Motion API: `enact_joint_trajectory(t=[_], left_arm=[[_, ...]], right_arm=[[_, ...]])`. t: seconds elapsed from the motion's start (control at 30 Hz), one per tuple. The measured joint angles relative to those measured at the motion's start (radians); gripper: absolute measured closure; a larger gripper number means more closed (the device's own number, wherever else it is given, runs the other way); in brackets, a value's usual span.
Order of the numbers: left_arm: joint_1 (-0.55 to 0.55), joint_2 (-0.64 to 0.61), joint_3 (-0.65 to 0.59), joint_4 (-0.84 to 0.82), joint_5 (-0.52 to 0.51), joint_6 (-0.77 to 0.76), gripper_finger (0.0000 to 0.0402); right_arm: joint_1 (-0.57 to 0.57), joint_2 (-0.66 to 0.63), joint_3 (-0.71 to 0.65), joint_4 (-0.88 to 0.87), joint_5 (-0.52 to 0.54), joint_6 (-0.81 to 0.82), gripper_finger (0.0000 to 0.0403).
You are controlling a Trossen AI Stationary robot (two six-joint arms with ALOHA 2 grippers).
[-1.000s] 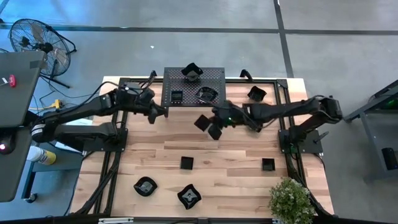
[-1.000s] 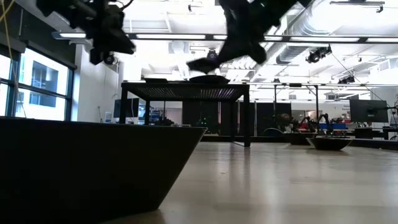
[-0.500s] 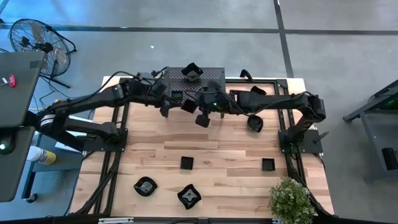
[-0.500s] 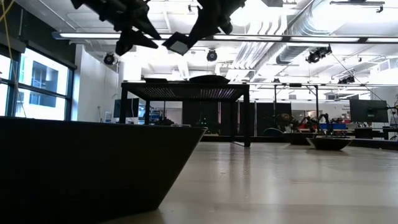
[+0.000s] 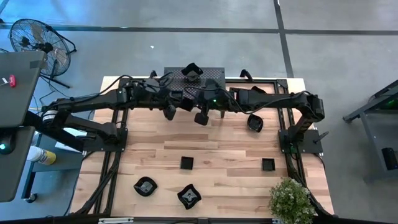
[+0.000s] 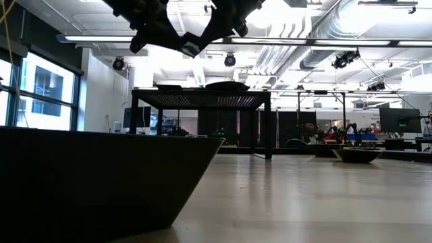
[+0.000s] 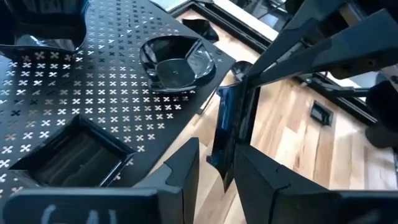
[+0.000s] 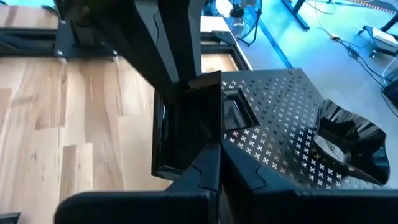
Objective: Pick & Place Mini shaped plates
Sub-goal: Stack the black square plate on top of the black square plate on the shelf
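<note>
Fingers of my right gripper pinch a small shiny black square plate. My left gripper has its fingers apart around it, beside the big black metal rack with holes.

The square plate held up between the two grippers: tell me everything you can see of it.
The square plate is small, glossy and black, with a flat base and low raised walls. It is off the table, turned on edge, in front of the perforated rack. The right gripper is shut on one side of its rim. The left gripper has a finger on either side of its opposite edge; whether they touch it cannot be told. Nothing else touches it.
</note>
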Motion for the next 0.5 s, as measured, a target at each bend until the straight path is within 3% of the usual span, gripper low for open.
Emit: enact_joint_trajectory(t=[0.17, 0.37, 0.5], left_arm=[[0.0, 0.0, 0.0, 0.0, 0.007, -0.019, 0.0321], [0.0, 0.0, 0.0, 0.002, 0.022, -0.019, 0.0387], [0.004, -0.005, 0.0, -0.003, 0.035, -0.061, 0.0393]], right_arm=[[-0.003, 0.0, 0.0, 0.01, -0.014, 0.0, 0.0401], [-0.003, 0.0, 0.0, 0.012, -0.021, 0.002, 0.0397], [-0.002, -0.001, 0.0, 0.019, 0.014, 0.008, 0.0374]])
